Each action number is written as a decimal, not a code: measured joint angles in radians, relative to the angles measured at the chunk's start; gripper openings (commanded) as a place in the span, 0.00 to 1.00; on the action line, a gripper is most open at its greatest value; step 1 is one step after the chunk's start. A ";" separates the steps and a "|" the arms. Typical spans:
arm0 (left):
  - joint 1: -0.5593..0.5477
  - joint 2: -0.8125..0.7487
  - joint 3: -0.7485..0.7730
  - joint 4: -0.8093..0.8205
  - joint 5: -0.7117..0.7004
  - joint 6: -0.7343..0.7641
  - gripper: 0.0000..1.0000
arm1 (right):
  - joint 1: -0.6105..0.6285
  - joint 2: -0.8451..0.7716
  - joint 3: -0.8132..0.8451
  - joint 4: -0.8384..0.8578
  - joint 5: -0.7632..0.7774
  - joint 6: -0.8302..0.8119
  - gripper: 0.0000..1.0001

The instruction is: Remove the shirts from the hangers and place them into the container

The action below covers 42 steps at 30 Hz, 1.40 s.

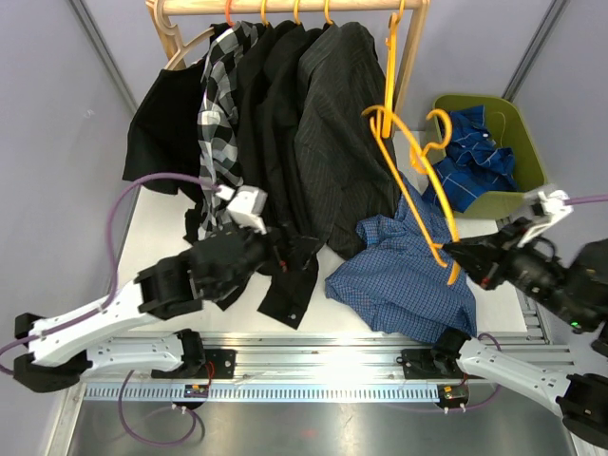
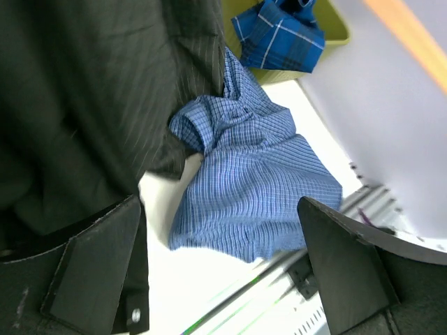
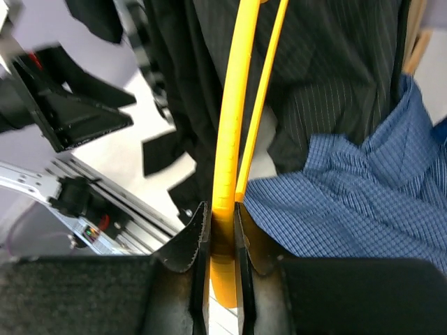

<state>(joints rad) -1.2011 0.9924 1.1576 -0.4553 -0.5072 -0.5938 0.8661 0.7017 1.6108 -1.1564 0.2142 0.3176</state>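
Two claws are answering to me from here; the left claw (image 1: 274,252) is standing with its fingers (image 2: 94,276) spread wide, closed on nothing, well above the counter in front of the hanging shirts; the right claw (image 3: 222,234) is clamping an orange-yellow hanger (image 1: 418,204) by its lower end, and that hanger is slanting up over the counter (image 1: 157,242) toward the rack (image 1: 285,6).

Only the right wrist view is showing me the toothed pads (image 3: 188,241) biting the yellow bar; only the overhead view is giving me the rod and its hooks; the left wrist view is catching just a corner of the olive-green container (image 1: 518,123).

I am counting one lighter blue check shirt (image 2: 244,188), lying crumpled on the counter just beside the right claw; one dark blue windowpane shirt (image 1: 475,157), lying in the container at the far right beside the rack; on the rack, one black-and-white plaid shirt (image 1: 218,104), one charcoal pinstripe shirt (image 1: 347,123), and black shirts (image 1: 266,95) whose number I cannot tell; four orange hooks (image 1: 296,11) are sitting over the rod, and one bare yellow hanger (image 1: 391,57) is dangling at its right end.
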 measured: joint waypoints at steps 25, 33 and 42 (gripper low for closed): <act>-0.180 -0.348 -0.282 -0.153 -0.024 -0.208 0.99 | 0.000 0.585 0.180 0.567 0.307 -0.233 0.00; -0.226 -0.426 -0.321 -0.190 -0.042 -0.255 0.99 | -0.008 0.707 0.233 0.698 0.426 -0.325 0.00; -0.264 -0.428 -0.351 -0.202 -0.044 -0.282 0.99 | -0.219 0.784 0.303 0.731 0.394 -0.256 0.00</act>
<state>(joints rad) -1.4651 0.5648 0.8070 -0.6571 -0.5514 -0.8761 0.6468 1.4857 1.9137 -0.4255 0.6083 0.0620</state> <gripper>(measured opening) 0.987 0.188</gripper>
